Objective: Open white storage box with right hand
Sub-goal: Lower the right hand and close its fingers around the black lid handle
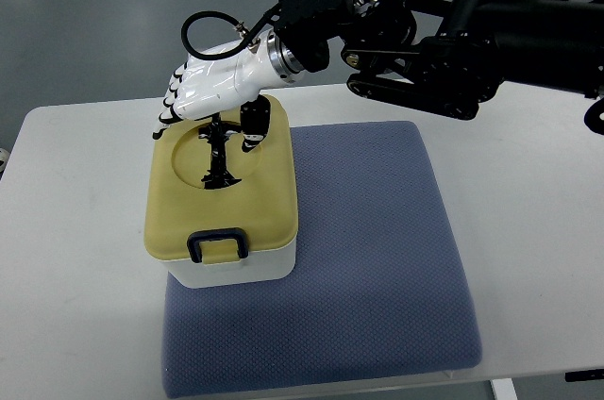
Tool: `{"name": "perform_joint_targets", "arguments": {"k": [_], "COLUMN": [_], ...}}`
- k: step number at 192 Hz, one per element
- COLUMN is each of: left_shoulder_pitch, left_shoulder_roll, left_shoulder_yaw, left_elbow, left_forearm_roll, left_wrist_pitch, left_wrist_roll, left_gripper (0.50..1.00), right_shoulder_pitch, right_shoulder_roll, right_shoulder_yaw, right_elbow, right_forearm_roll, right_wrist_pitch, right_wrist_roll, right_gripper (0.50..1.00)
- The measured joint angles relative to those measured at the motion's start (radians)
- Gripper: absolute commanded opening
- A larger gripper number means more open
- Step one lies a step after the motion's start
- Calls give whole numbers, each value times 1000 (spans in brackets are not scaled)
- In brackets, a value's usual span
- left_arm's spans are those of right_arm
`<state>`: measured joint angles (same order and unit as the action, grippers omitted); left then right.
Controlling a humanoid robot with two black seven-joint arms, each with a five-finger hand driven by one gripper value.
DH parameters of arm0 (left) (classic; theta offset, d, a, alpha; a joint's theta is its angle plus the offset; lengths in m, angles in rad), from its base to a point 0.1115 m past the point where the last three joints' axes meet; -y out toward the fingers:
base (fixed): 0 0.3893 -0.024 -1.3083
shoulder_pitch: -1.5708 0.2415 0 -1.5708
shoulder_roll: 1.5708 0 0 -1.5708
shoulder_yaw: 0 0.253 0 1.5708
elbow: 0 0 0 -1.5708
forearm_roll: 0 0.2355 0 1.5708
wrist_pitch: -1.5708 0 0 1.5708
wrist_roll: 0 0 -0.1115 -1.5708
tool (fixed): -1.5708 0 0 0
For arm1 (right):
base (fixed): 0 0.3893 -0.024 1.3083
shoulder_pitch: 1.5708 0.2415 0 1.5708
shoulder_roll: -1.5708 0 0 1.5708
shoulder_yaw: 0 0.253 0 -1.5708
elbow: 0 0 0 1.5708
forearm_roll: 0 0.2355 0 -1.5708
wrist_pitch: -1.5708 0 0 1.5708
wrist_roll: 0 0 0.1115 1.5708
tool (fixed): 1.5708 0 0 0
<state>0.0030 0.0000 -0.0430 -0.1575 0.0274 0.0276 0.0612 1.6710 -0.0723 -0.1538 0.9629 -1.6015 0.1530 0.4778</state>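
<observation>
nearest the lens, low in the frame: blue-grey mat (377,268) spread over white counter (75,230), front edge close to the counter's own front edge. standing on the mat's left part, left of centre: white storage box (231,263), pale yellow lid (222,188) seated flat, dark latch (217,245) at the front side, apparently not yet undone. poised over the lid's far half, upper centre-left: right hand (209,89), white shell, arm (453,23) entering from the upper right; fingers curled downward and spread a little, holding nothing, dark fingertips (251,141) at or just above the lid near the round recess, contact impossible to confirm from this angle. no left hand anywhere in view. for a clean job of the step in hand: probably better to bring fingertips down to the front latch or under the lid's rim rather than press on the flat top; likely a light box, so risk of sliding or tipping on the soft mat if pulled sideways; gentle upward lift at the edge, wrist kept above the box, no shove toward the counter's left edge. surface: mat textured, flat at the front corners, counter smooth, matte, bare elsewhere. beyond the far edge, top left: plain grey floor, little else to make out.
</observation>
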Motion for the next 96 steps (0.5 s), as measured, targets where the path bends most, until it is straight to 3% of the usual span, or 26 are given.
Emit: {"name": "perform_joint_targets", "arguments": {"k": [42, 96], "left_shoulder_pitch": [0, 0], "left_shoulder_roll": [0, 0], "left_shoulder_yaw": [0, 0], "left_elbow": [0, 0], "left_forearm_roll": [0, 0], "left_wrist_pitch": [0, 0], "left_wrist_roll": [0, 0], "left_gripper": [1000, 1000], "right_shoulder_pitch": [-13, -20], "right_shoulder_roll": [7, 23], "right_shoulder_yaw": [-1, -11], "right_elbow": [-5, -24], "right_forearm_roll": [-7, -9], "right_wrist_pitch": [-14, -42], "right_wrist_roll": [8, 10], "right_gripper": [897, 760]}}
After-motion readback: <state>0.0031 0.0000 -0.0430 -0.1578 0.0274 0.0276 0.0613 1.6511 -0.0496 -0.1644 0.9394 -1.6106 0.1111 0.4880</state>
